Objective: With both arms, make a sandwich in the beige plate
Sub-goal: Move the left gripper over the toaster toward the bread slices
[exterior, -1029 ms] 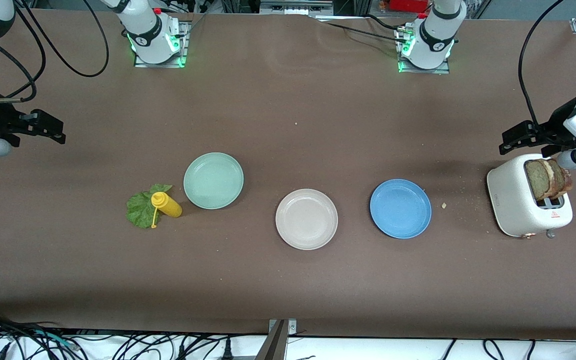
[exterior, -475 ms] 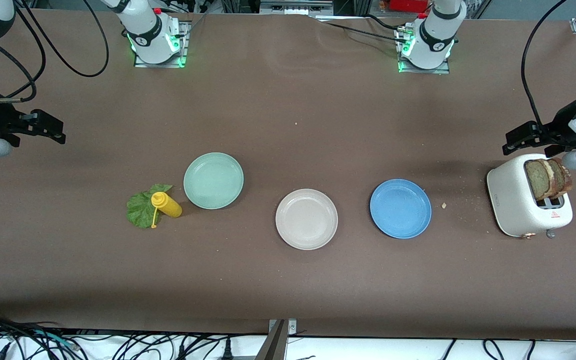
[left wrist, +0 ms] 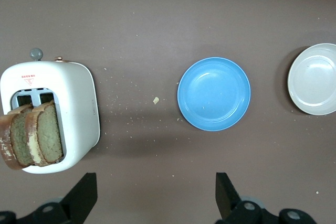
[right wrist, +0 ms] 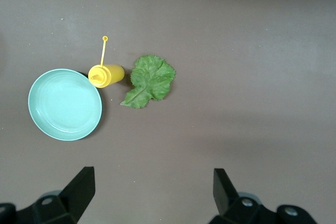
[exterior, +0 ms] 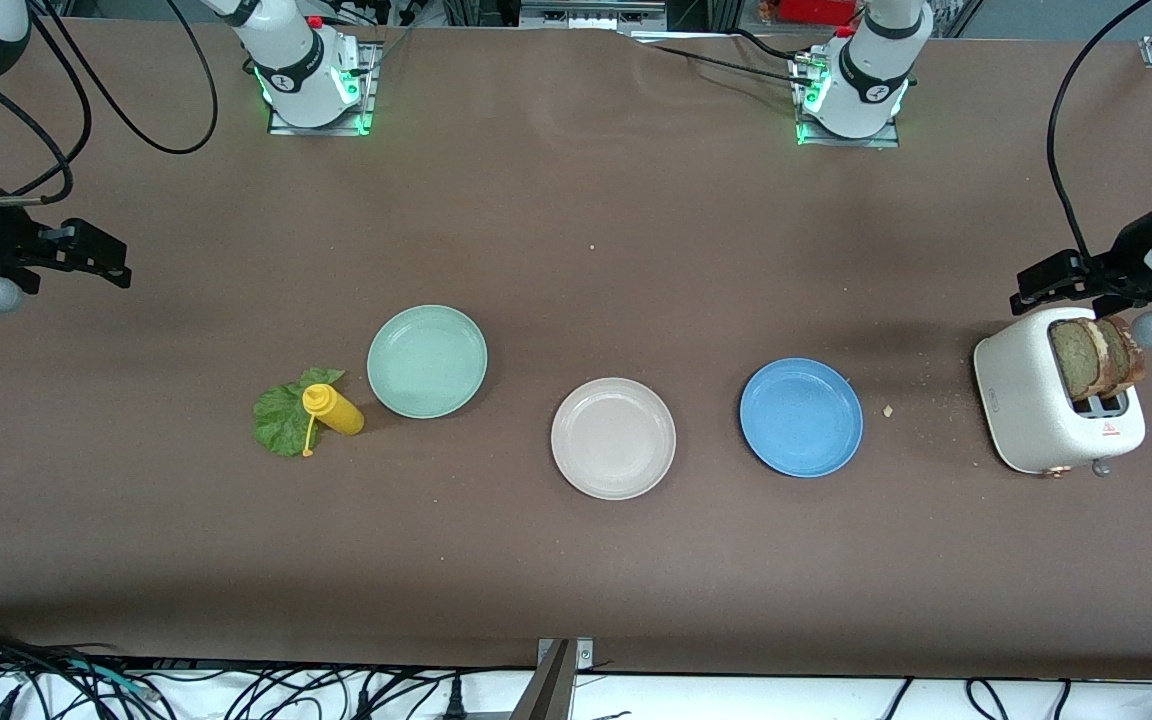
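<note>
While the beige plate (exterior: 613, 438) sits bare mid-tabletop, the left gripper (exterior: 1056, 285) hangs spread over the toaster (exterior: 1021, 400) with its bread slices (exterior: 1096, 358); the right gripper (exterior: 96, 258) waits, spread, at its edge.

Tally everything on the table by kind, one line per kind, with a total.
Round shallow plates: 3, the mint-green plate, the pale beige plate, the blue plate
Brown wholegrain bread slices: 2, both standing in the toaster
White toaster: 1
Crinkly green lettuce leaf: 1
Yellow squeeze bottle: 1
Total: 8
</note>
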Tool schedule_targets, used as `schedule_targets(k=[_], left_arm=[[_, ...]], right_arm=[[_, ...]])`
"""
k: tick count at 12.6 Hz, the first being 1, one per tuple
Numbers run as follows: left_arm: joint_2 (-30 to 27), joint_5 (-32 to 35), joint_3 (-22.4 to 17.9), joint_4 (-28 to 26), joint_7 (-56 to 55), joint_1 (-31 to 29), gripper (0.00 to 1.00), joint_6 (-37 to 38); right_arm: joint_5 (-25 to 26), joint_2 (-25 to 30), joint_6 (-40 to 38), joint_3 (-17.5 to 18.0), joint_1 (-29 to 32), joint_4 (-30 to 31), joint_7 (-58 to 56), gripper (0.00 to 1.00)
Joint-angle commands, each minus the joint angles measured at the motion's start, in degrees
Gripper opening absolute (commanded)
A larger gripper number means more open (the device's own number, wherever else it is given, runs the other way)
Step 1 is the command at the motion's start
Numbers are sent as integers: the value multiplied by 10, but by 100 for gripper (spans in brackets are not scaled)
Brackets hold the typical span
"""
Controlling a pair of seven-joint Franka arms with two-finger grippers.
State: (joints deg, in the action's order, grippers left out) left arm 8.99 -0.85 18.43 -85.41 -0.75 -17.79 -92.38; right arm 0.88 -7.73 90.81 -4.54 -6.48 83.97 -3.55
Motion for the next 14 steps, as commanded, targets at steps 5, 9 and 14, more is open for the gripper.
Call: schedule_targets(k=[5,9,14], left_arm=[[2,7,2,4,12,-6,98,7],[7,35,1,1,10,-8,99,10],[44,35,1,6,20,-56,99,6]], right_arm=[[-8,0,-6,-1,0,-11,5,100],[-8,0,-6,-1,0,-11,5,100],[-9,0,-6,-1,0,-12,5,100]])
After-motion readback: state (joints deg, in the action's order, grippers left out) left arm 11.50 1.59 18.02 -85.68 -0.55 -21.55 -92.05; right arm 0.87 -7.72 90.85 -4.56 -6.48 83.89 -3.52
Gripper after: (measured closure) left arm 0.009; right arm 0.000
